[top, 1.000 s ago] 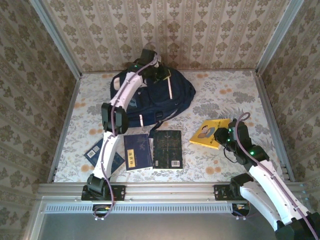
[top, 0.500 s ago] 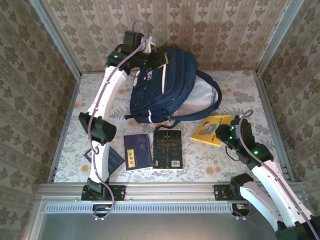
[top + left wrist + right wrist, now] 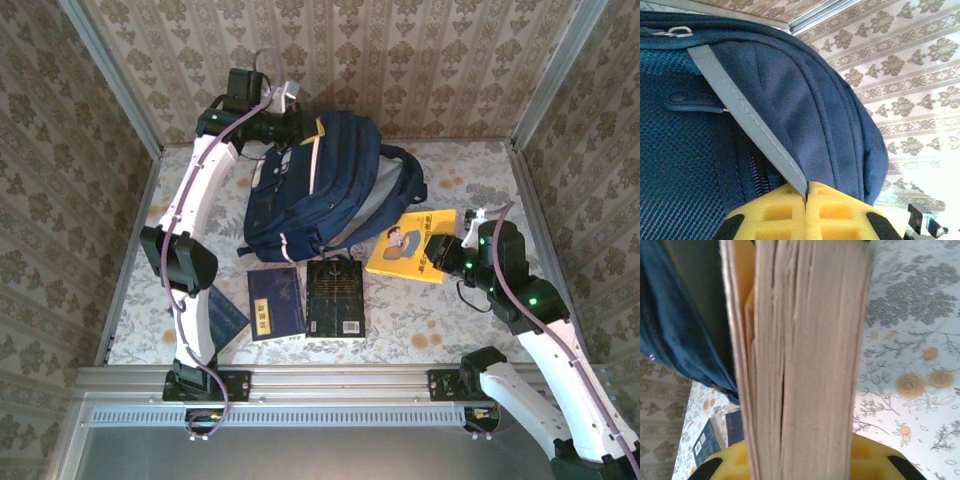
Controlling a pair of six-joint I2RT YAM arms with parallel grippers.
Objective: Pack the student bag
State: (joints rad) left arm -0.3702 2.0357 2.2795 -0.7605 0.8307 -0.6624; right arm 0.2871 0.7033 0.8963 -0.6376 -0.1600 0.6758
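Note:
The student bag [image 3: 320,185], navy with pale stripes, hangs tilted above the back of the table, its lower end near the books. My left gripper [image 3: 292,122] is shut on its top edge; in the left wrist view the yellow fingers [image 3: 775,215] pinch the fabric beside a pale stripe [image 3: 747,132] of the bag [image 3: 805,100]. My right gripper [image 3: 447,255] is shut on a yellow book [image 3: 408,245], held just right of the bag. The book's page edge [image 3: 805,355] stands upright between the right gripper's [image 3: 805,460] yellow fingers, with the bag's navy fabric [image 3: 670,320] to its left.
On the flowered table [image 3: 480,190] near the front lie a dark book [image 3: 335,297], a blue book [image 3: 275,303] and another blue book [image 3: 225,318] partly under the left arm. Patterned walls close in the sides and back. A metal rail [image 3: 330,380] runs along the front.
The left arm has lifted the bag off the table and now holds it tilted. The right gripper has raised the yellow book.

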